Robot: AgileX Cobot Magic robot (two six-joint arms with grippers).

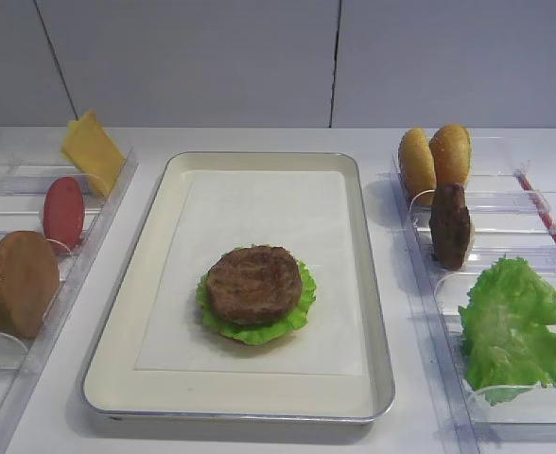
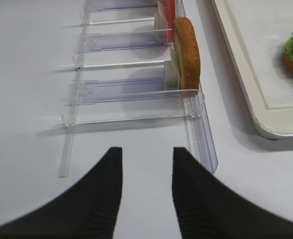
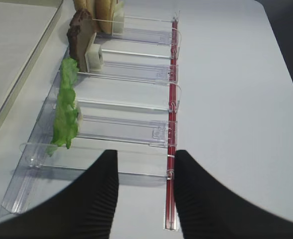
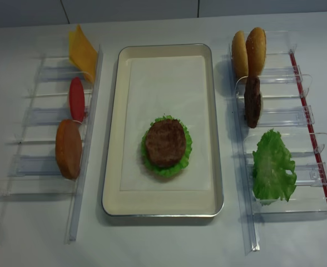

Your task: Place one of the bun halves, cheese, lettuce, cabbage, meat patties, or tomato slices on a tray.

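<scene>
- Three layers sit on the tray (image 1: 373, 312) so far: a meat patty (image 1: 254, 284) on lettuce (image 1: 302, 307) on a bun half, low and centre on the white liner.
- Both claws hang back empty, the right claw (image 3: 146, 174) and the left claw (image 2: 146, 172) each parted with nothing between the fingers.
- Next, I'd guess, comes a pick from the racks: tomato slice (image 1: 63, 212) and cheese (image 1: 94, 151) at left, bun halves (image 1: 434, 159) upper right.
- White counter (image 1: 60, 416), pale panelled wall behind.

Bright, even overhead light throughout, with soft short shadows under the tray (image 1: 377, 312) on the white bench (image 4: 35, 233), mild glare on clear racks (image 3: 126, 129), and blurred near tool fingers (image 2: 106, 199).
</scene>
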